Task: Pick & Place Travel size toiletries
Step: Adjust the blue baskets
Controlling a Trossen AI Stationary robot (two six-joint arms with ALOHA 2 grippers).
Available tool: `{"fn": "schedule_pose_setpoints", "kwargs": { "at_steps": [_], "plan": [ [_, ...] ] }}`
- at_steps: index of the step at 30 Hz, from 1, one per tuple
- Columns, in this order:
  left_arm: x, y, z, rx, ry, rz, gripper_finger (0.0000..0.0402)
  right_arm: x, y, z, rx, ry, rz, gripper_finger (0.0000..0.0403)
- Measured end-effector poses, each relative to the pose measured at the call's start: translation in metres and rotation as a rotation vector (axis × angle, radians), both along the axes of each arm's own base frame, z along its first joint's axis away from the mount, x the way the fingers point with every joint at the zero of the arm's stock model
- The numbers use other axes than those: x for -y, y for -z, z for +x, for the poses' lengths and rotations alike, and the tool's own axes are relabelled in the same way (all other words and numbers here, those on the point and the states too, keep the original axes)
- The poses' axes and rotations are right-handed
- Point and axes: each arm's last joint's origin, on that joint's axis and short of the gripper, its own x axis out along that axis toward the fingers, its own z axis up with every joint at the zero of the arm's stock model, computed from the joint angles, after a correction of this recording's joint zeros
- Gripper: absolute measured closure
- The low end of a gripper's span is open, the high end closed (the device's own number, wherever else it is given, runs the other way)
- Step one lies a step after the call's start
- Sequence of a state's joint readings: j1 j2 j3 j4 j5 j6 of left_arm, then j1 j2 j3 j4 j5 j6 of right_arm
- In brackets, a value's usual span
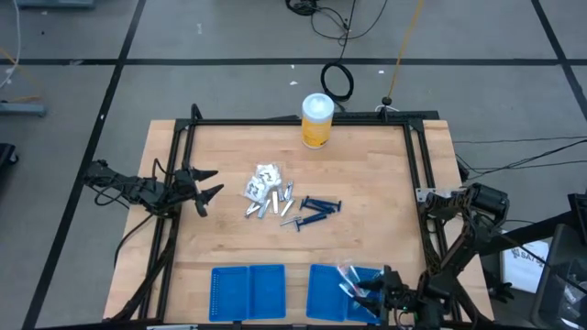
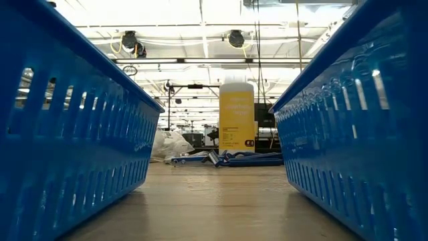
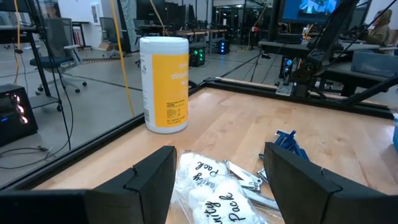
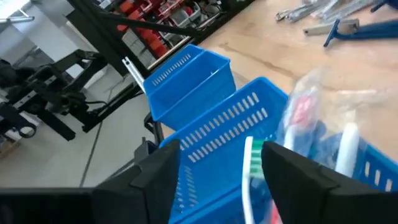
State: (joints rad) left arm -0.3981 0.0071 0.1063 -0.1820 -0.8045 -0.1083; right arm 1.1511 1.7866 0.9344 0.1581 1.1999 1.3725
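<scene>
High view is showing the right gripper point(image 1: 367, 295), fingers apart, hovering over the right tray point(image 1: 323, 291); brushes point(image 4: 249, 163), possibly leaning out, risk snagging.

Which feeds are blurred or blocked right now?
Low view: tray walls fill both sides, leaving a narrow gap to the canister. Right wrist view: the wrapped brushes are smeared and soft. Left wrist view: the white packets sit close and slightly soft. High view: unobstructed.
</scene>
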Motion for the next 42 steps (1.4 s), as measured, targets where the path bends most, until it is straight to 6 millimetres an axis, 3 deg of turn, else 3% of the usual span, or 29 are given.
{"fn": "schedule_pose_setpoints", "kwargs": {
  "at_steps": [7, 15, 19, 23, 30, 36, 42],
  "plan": [
    [0.0, 0.0, 0.0, 0.0, 0.0, 0.0, 0.0163, 0.004, -0.012, 0.011, -0.033, -0.075, -0.153, 0.0204],
    [0.0, 0.0, 0.0, 0.0, 0.0, 0.0, 0.0162, 0.017, -0.063, 0.068, -0.103, -0.338, -0.412, 0.0279],
    [0.0, 0.0, 0.0, 0.0, 0.0, 0.0, 0.0162, 0.038, -0.07, 0.098, -0.233, -0.412, -0.489, 0.0333],
    [0.0, 0.0, 0.0, 0.0, 0.0, 0.0, 0.0162, 0.067, -0.059, 0.114, -0.424, -0.456, -0.496, 0.0393],
    [0.0, 0.0, 0.0, 0.0, 0.0, 0.0, 0.0163, 0.096, -0.047, 0.12, -0.63, -0.428, -0.415, 0.04],
    [0.0, 0.0, 0.0, 0.0, 0.0, 0.0, 0.0162, 0.093, -0.045, 0.117, -0.673, -0.51, -0.288, 0.0402],
    [0.0, 0.0, 0.0, 0.0, 0.0, 0.0, 0.0162, 0.088, -0.059, 0.102, -0.676, -0.5, -0.225, 0.0402]
  ]
}}
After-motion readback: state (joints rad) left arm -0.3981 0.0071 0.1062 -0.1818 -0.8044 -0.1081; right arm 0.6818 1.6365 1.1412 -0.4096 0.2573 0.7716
